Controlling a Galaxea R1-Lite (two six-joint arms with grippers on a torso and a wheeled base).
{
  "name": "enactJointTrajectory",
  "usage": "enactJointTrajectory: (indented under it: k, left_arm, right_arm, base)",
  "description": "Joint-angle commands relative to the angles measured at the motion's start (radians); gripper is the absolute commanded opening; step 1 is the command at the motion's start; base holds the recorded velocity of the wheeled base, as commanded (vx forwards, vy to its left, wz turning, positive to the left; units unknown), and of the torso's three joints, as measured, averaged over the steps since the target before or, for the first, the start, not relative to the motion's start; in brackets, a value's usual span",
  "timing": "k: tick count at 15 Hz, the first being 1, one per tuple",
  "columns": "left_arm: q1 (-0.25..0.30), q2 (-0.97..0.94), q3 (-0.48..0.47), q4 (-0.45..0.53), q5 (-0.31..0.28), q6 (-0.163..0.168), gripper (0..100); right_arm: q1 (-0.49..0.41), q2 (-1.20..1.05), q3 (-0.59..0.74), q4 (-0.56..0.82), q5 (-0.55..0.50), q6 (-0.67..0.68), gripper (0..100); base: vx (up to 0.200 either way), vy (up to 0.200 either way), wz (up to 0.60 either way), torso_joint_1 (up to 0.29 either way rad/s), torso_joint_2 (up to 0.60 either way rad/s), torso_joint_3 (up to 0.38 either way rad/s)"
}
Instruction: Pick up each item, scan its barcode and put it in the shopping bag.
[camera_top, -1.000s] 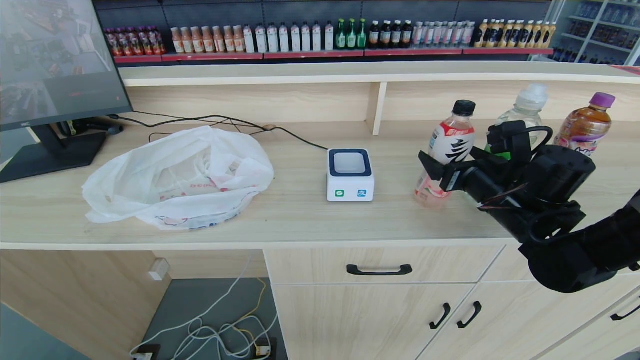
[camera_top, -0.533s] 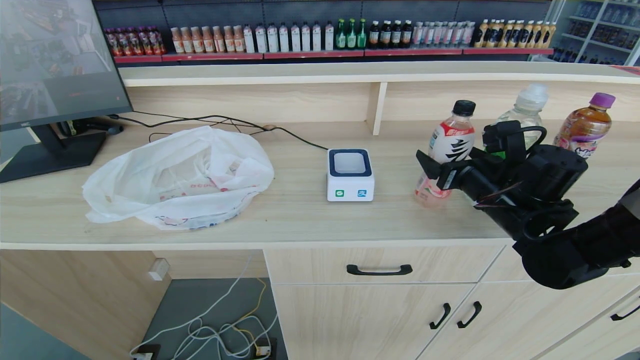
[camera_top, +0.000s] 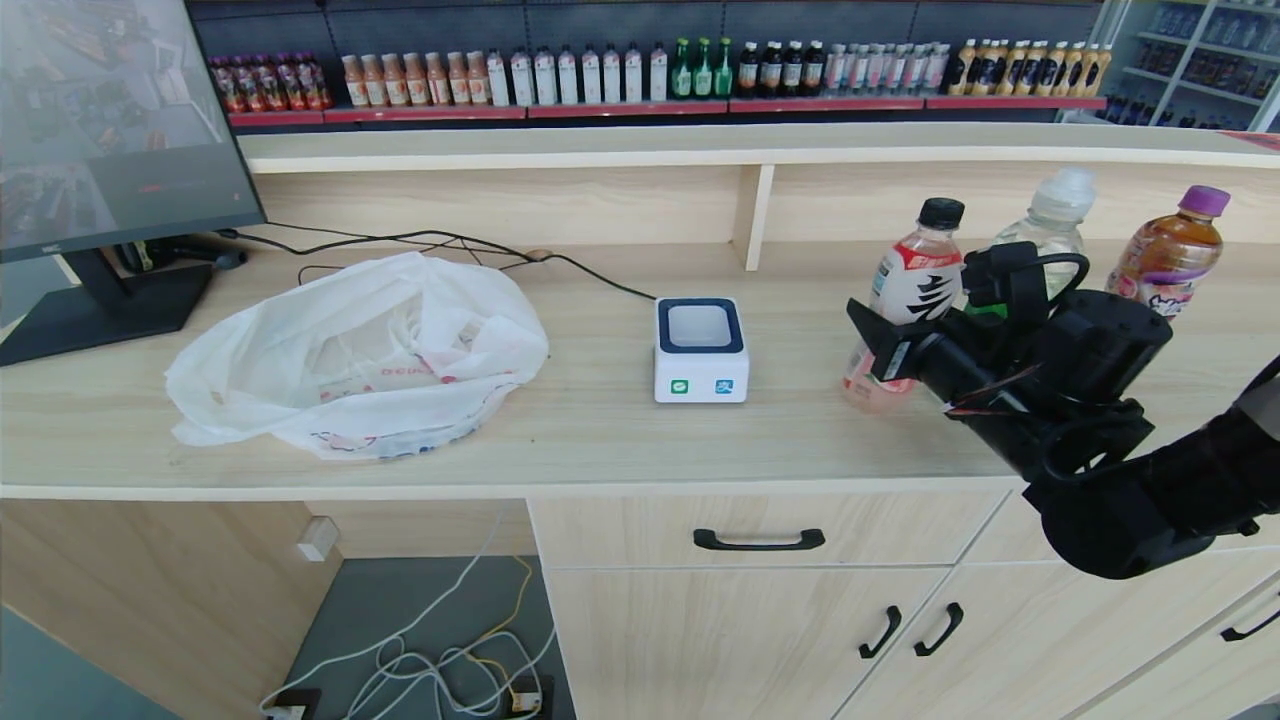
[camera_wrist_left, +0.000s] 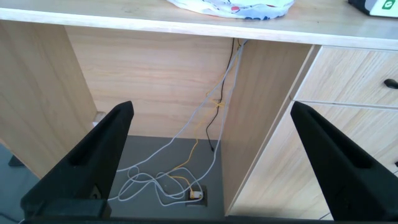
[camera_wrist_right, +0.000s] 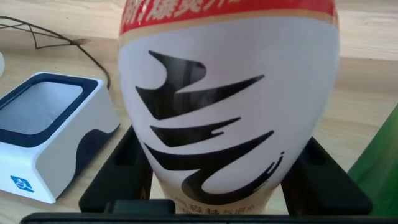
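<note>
Where the held item sits: the pink drink bottle with a black cap is at the right part of the worktop, to the right of the scanner and well apart from the shopping bag.
Bottle, attitude: tilted, its cap leaning to the right; whether its base has left the worktop cannot be told.
Right gripper: jaws clamped on the lower body of the pink drink bottle, one on each side. In the right wrist view the white label with black brush strokes sits between them.
Left gripper: jaws wide apart with nothing between them, held a little higher than the worktop edge, facing the open space under it.
Scanner: small white box with a dark-rimmed window on top, standing mid-worktop between bag and bottle.
Shopping bag: white plastic, slumped open on the left part of the worktop.
Other bottles: a clear bottle with a white cap, just behind the right gripper; a brown bottle with a purple cap farther right, both upright.
Monitor: at the far left of the worktop, on a black stand.
Cables: loose on the floor under the worktop.
Back shelf: a row of drink bottles.
</note>
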Motion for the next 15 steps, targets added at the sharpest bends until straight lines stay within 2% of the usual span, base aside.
enactJointTrajectory:
  k: [1,7,11,15]
  left_arm:
    - [0.0,0.0,0.0,0.0,0.001,0.0,100]
    - [0.0,0.0,0.0,0.0,-0.001,0.0,100]
    - [0.0,0.0,0.0,0.0,-0.001,0.0,100]
    - [0.0,0.0,0.0,0.0,-0.001,0.0,100]
  right_arm:
    - [0.008,-0.012,0.0,0.0,0.0,-0.002,0]
    - [0.024,-0.055,0.036,-0.006,0.004,-0.001,0]
    - [0.07,-0.162,0.137,-0.02,0.004,-0.008,0]
    - [0.073,-0.288,0.207,-0.021,0.007,-0.015,0]
  base:
    - [0.0,0.0,0.0,0.0,0.0,0.0]
    - [0.0,0.0,0.0,0.0,0.0,0.0]
    - [0.0,0.0,0.0,0.0,0.0,0.0]
    - [0.0,0.0,0.0,0.0,0.0,0.0]
